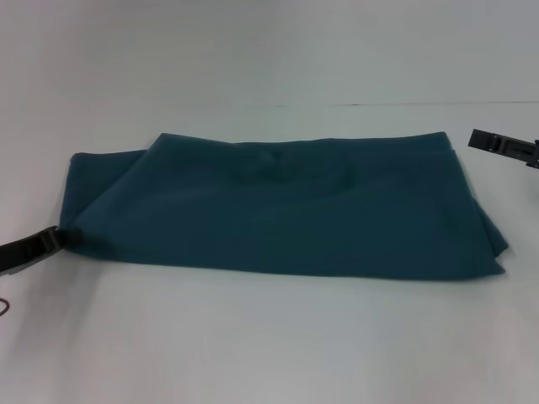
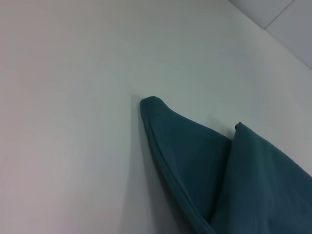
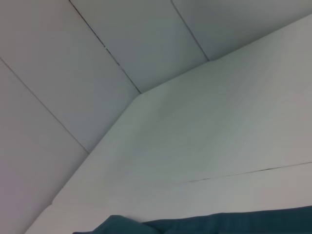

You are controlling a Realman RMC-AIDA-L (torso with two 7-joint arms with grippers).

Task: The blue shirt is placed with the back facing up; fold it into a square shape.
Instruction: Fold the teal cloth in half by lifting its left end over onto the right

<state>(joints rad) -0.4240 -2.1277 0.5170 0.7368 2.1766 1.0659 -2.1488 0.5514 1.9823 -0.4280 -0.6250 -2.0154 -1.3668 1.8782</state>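
Observation:
The blue shirt [image 1: 286,206] lies flat on the white table [image 1: 269,337], folded into a wide rectangle with its plain side up. My left gripper [image 1: 52,239] comes in low from the left and its tip meets the shirt's near left corner. In the left wrist view the far left corner of the shirt [image 2: 195,161] rests on the table with a second layer folded over beside it. My right gripper [image 1: 478,140] hovers beyond the shirt's far right corner, apart from the cloth. An edge of the shirt [image 3: 219,223] shows in the right wrist view.
The table's far edge [image 1: 404,104] runs behind the shirt, with a pale wall beyond it. Bare white tabletop lies in front of the shirt and to both sides. A thin seam [image 3: 243,173] crosses the table surface.

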